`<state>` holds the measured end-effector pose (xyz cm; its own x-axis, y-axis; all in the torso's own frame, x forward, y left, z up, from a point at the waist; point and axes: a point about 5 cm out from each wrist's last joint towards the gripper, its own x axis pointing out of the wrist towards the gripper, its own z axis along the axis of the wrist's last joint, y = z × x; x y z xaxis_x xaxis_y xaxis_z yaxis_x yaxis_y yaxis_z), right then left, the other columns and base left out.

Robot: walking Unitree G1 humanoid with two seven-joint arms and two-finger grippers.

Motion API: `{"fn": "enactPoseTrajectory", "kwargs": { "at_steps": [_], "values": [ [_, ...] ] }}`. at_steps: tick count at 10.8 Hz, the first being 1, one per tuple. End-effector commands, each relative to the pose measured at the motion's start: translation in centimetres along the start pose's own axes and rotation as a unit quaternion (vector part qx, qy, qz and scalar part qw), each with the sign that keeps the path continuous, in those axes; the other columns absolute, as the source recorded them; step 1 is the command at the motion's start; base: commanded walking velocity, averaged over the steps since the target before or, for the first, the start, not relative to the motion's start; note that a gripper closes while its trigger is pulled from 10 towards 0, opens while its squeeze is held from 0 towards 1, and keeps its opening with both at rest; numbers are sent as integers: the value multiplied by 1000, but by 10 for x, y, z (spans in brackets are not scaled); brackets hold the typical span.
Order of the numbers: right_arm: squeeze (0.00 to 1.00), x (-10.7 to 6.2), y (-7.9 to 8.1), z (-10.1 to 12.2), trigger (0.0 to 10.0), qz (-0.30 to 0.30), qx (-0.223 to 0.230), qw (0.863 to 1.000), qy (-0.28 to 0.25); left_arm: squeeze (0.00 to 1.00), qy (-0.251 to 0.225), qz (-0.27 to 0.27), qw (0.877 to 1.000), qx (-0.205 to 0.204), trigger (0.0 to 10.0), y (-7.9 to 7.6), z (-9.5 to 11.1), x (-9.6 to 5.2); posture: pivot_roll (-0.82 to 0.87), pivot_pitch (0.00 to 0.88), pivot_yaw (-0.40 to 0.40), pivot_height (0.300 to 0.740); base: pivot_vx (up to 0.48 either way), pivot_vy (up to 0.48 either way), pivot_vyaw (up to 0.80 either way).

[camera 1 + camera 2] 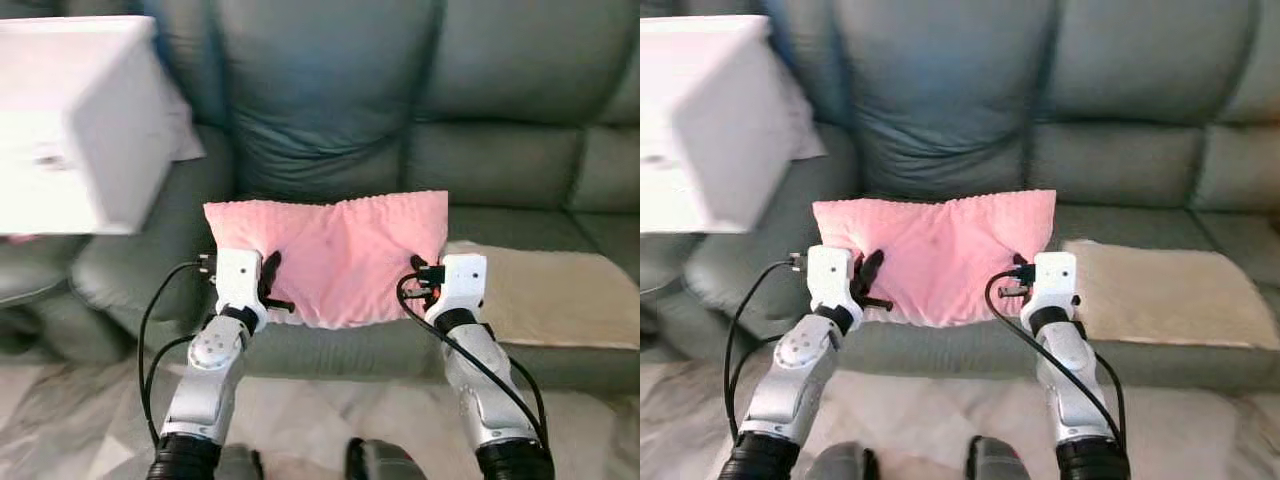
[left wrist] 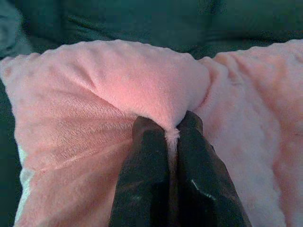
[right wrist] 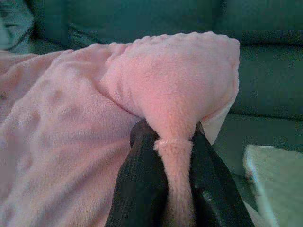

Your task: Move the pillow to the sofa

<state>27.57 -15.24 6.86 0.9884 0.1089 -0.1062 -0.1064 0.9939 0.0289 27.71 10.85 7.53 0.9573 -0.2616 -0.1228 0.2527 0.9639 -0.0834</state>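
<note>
Pink pillow [image 1: 335, 255] held over sofa [image 1: 330, 110] seat front edge; left gripper [image 2: 173, 135] and right gripper [image 3: 173, 142] each pinch its fabric; carry further in, lower level, release both together

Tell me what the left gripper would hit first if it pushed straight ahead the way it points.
The left gripper is already shut on the pink pillow, so it meets pillow at once; beyond that, likely the sofa backrest, though depth is unclear.
</note>
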Motion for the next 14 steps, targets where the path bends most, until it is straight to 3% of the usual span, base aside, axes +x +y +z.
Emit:
{"fn": "enactPoseTrajectory", "kwargs": {
  "at_steps": [1, 7, 14],
  "values": [
    [0, 2, 6, 3, 10000, 13, 1, 1000, -9, 0, 0, 0, 1000, 12, 10000, 0, 1, 0, -36, 95, -35, 740, 0, 0, 0],
    [0, 0, 7, -1, 10000, 13, 1, 1000, -2, 0, -20, -23, 1000, 6, 10000, -6, 5, -2, -34, 101, -38, 740, 0, 0, -176],
    [0, 0, 7, -1, 10000, 16, 0, 1000, -2, 0, -20, -29, 999, 6, 10000, -7, 6, -1, -32, 102, -38, 740, 283, 0, 0]
  ]
}}
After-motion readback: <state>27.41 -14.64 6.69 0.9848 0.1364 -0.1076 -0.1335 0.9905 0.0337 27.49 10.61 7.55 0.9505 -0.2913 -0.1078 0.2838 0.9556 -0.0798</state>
